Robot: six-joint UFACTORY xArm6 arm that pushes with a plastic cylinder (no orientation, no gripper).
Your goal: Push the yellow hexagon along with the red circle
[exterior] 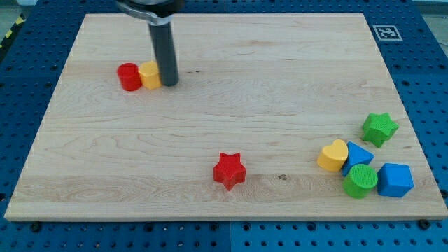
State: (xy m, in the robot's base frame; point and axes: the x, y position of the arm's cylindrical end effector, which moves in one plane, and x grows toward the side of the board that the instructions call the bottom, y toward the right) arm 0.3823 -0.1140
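Note:
The yellow hexagon sits at the view's upper left of the wooden board, touching the red circle on its left side. My tip rests on the board directly against the yellow hexagon's right side. The rod rises from there toward the view's top and hides the right edge of the yellow hexagon.
A red star lies at the bottom centre. At the lower right cluster a yellow heart, a blue block, a green circle, a blue block and a green star. The board's edge borders blue pegboard.

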